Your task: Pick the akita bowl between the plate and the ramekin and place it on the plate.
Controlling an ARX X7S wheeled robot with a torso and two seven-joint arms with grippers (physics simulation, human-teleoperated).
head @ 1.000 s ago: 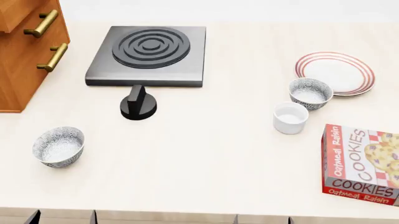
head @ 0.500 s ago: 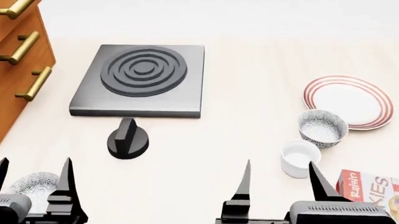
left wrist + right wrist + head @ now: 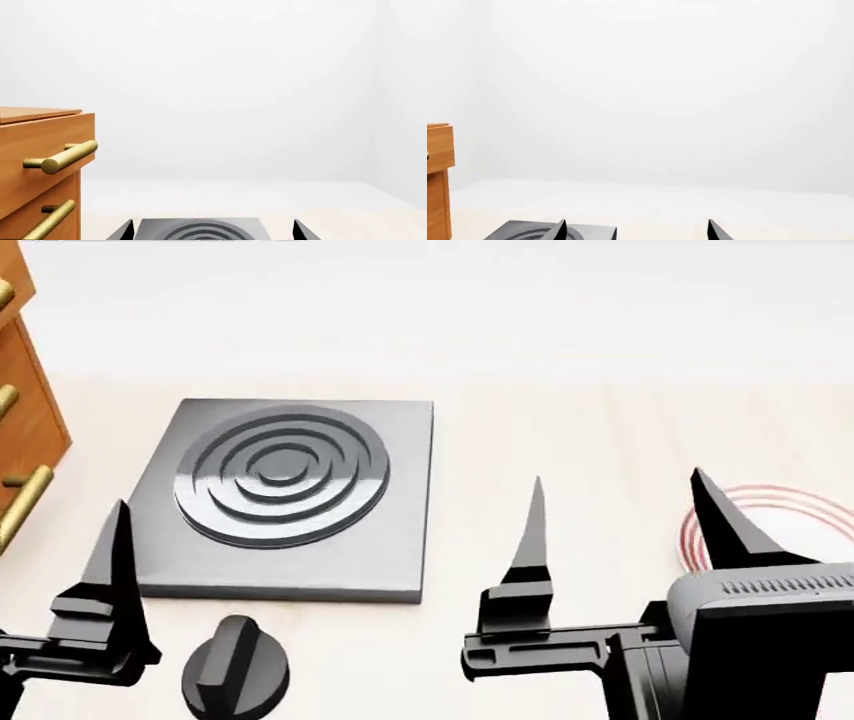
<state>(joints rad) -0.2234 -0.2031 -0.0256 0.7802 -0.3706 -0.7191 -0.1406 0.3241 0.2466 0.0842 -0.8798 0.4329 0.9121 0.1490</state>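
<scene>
The plate point(image 3: 781, 498) shows only as a sliver of red rings at the right edge of the head view, partly behind my right gripper point(image 3: 617, 510). The akita bowl and the ramekin are out of view in every frame. That right gripper is open, its two black pointed fingers wide apart above the counter with nothing between them. In its own wrist view the right gripper point(image 3: 636, 231) shows only the two fingertips. My left gripper point(image 3: 213, 230) is open too and holds nothing. One of its fingers point(image 3: 114, 570) rises at the lower left of the head view.
A dark square hot plate point(image 3: 287, 490) with raised rings lies left of centre, with a black knob point(image 3: 234, 665) in front of it. A wooden drawer cabinet point(image 3: 20, 440) with brass handles point(image 3: 63, 157) stands at the far left. A white wall lies behind the counter.
The head view has shifted forward over the counter and both arms have risen further into it. Both patterned bowls, the ramekin and the cookie box have dropped out of view.
</scene>
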